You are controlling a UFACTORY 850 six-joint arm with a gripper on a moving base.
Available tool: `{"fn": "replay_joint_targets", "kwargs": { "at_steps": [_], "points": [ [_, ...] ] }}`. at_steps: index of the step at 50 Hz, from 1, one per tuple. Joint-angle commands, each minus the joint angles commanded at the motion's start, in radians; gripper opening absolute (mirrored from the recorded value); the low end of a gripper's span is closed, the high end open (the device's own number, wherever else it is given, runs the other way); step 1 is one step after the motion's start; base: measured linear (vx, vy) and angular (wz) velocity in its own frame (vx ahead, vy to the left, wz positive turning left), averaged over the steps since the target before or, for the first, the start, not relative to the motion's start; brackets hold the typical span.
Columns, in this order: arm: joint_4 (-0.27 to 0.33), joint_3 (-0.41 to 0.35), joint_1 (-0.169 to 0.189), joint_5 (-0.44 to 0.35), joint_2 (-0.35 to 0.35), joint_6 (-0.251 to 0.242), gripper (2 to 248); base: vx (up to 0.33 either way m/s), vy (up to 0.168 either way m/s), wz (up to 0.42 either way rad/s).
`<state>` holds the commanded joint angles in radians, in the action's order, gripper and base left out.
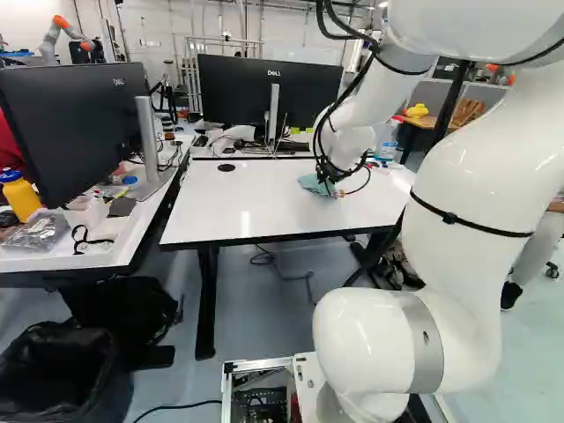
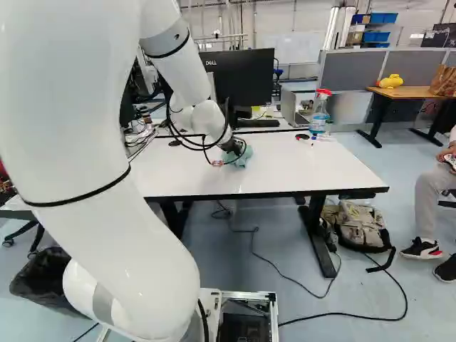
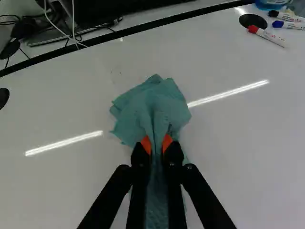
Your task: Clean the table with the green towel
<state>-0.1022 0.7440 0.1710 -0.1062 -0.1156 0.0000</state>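
The black gripper (image 2: 235,148) has its two fingers pinched on a soft blue-green cloth towel (image 3: 151,109), with the orange pads (image 3: 146,143) squeezing a bunched-up fold from both sides. Most of the towel I can see spreads out in a crumpled heap just ahead of the fingers, over the shiny white table (image 1: 256,207), and some runs back between them. The big white robot arm (image 2: 85,135) reaches out over the table to get there. Well apart from the towel, near a round black disc (image 3: 253,20) in the table top, are a white marker with a red cap (image 3: 269,36), one with a blue cap (image 3: 288,25) and one with a black cap (image 3: 286,16). Close by them stands a clear spray bottle with blue water-like stuff and a red top (image 2: 320,114). Past the table's far edge there is a big black computer screen (image 1: 264,97). Over at the left of the left base view, a yellow bottle (image 1: 19,196) stands on another white desk (image 1: 53,262), and a black bin (image 1: 115,388) is on the floor.
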Motion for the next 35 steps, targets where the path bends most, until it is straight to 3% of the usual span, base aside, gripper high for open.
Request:
{"fn": "replay_joint_targets", "kwargs": {
  "at_steps": [12,35],
  "points": [
    [0.0,0.008,0.0,0.0,-0.001,0.0,45,0.0,0.0,0.0],
    [0.0,0.11,-0.01,0.0,-0.042,0.0,45,0.0,0.0,0.0]
  ]
}}
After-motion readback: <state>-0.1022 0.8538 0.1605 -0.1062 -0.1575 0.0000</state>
